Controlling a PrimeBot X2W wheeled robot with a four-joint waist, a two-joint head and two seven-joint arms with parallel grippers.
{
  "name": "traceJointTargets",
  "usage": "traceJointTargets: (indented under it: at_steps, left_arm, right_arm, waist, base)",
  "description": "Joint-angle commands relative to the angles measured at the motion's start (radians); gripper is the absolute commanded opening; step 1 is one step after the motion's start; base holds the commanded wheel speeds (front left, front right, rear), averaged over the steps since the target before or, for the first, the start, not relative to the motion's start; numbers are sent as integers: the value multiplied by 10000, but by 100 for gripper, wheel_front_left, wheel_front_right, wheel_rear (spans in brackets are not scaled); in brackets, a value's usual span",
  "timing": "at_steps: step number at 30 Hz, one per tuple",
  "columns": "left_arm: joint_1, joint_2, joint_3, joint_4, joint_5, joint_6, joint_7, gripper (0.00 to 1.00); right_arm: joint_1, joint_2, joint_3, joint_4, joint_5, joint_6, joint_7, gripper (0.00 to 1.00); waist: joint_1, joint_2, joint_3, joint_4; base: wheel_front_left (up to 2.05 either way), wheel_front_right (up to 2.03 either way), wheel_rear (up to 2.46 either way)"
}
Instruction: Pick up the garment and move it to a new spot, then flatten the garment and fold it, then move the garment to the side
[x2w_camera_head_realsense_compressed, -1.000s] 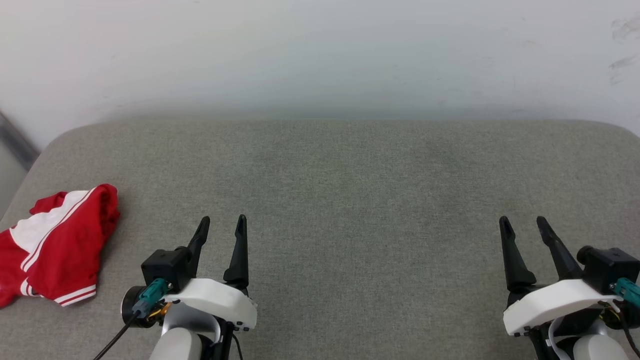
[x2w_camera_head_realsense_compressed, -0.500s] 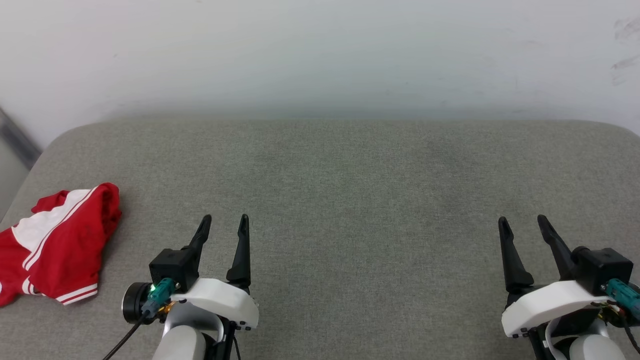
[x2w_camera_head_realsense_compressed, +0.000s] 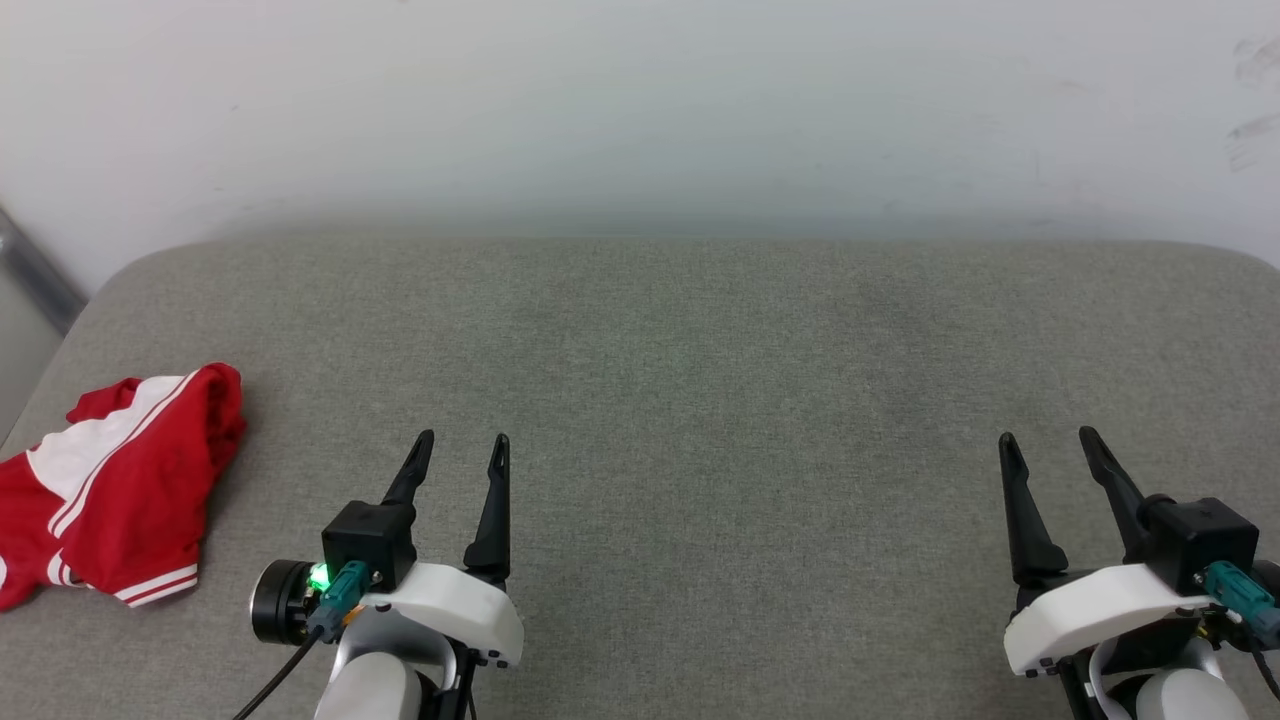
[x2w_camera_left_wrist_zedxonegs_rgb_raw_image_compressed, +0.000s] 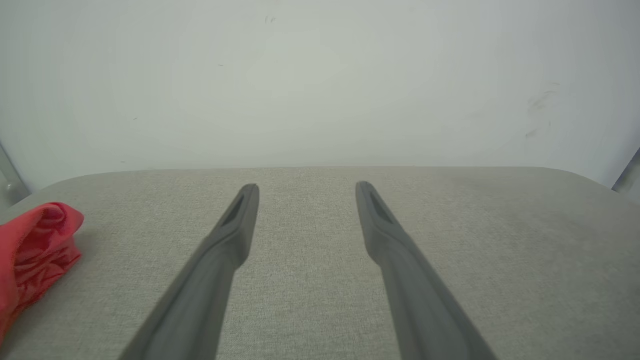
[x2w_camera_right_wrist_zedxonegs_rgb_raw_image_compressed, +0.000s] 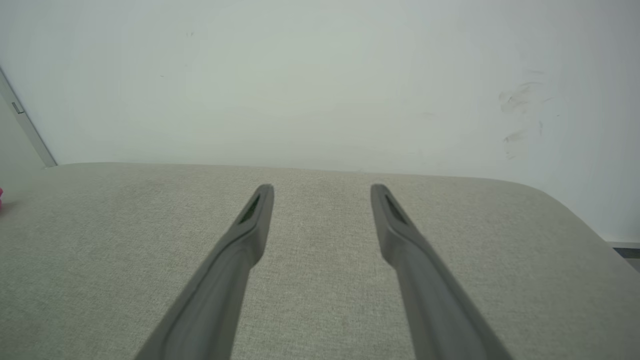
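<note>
Head view: you are facing the pick-up, not yet begun, with the garment (x2w_camera_head_realsense_compressed: 110, 480) lying crumpled at the left edge of the grey cushion (x2w_camera_head_realsense_compressed: 700, 380), red with a white panel and striped trim, and the left gripper (x2w_camera_head_realsense_compressed: 463, 440) and right gripper (x2w_camera_head_realsense_compressed: 1045, 437) both hovering parted and empty. Left wrist view: the garment is sitting well off to the left, so you are likely needing a leftward reach down onto a raised fold. Right wrist view: a pink speck at the left border may be the garment.

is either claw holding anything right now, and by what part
Nothing is held. The left claw and right claw are both open and empty; the garment lies apart from them.
</note>
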Motion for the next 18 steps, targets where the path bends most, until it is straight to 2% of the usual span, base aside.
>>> traceJointTargets:
  at_steps: [1, 11, 18]
  left_arm:
    - [-123, -12, -33, 33, 131, 53, -81, 100]
    - [-166, -24, -8, 192, 79, 40, -133, 100]
    - [-254, -21, -64, 254, -107, 147, -131, 100]
  right_arm:
    - [-58, 57, -5, -7, -181, 21, -73, 100]
    - [-54, 65, -6, 119, 70, 11, -145, 100]
    - [52, 65, -16, -29, 76, 11, -163, 100]
  waist:
    - [0, 0, -1, 6]
    - [0, 0, -8, 69]
    - [0, 0, 37, 633]
  base:
    - [0, 0, 0]
    - [0, 0, 0]
    - [0, 0, 0]
